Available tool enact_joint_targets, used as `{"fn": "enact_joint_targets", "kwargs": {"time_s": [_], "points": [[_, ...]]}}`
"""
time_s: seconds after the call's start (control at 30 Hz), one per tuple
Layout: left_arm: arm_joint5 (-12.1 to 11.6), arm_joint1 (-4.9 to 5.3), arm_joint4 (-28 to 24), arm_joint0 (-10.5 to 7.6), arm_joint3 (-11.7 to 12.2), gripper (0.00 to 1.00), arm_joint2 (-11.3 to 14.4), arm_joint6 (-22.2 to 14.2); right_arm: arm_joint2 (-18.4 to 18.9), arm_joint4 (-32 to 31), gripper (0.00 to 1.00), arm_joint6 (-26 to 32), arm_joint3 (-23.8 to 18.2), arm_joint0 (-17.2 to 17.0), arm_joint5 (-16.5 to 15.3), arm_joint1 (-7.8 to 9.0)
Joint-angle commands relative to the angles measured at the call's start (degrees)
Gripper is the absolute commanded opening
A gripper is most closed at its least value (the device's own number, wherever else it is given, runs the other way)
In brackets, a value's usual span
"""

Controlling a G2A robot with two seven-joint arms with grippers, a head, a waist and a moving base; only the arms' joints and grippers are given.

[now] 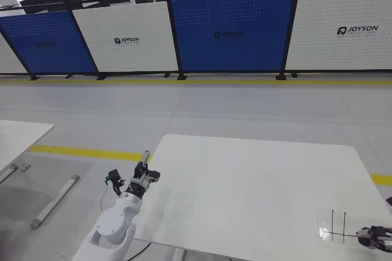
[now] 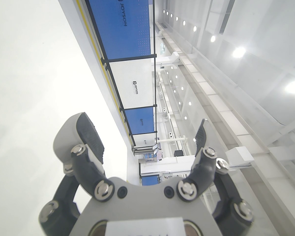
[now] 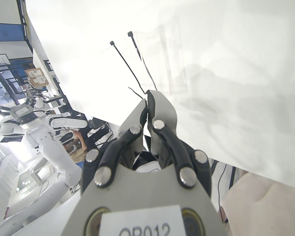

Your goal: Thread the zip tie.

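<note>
- Right jaws, at the desk point(image 1: 248, 189) corner near 5 o'clock, are pressed together. They appear to pinch one end of a black zip tie point(image 1: 340, 234), which sticks out toward 9 o'clock.
- Grip is at the very tips. Risk: the thin strap swivels or slips out once it is pushed, for want of pad contact.
- Two loose ties point(image 1: 332, 225) lie just beside, heads toward 12 o'clock, on a clear plastic sleeve point(image 1: 324, 230), and seem to cross the held strap. Risk: the strap snags or drags them.
- Left jaws, at the desk edge near 10 o'clock, stand wide apart and empty, well apart from the ties. Risk: with the head unheld, the tail has nothing steady to enter, and the long reach across invites misalignment.
</note>
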Motion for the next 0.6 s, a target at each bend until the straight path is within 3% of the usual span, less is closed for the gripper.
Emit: {"fn": "enact_joint_targets", "kwargs": {"time_s": [0.0,0.13,0.57], "points": [[0.0,0.0,0.0,0.0,0.0,1.0,0.0,0.0,2.1,1.5,0.0,-1.4,-1.0,-1.8,-0.2,0.01],[0.0,0.0,0.0,0.0,0.0,1.0,0.0,0.0,6.9,6.1,0.0,-3.2,-1.1,-5.4,-3.2,-0.09],[0.0,0.0,0.0,0.0,0.0,1.0,0.0,0.0,7.2,6.6,0.0,-3.1,-1.0,-5.7,-3.5,-0.11]]}}
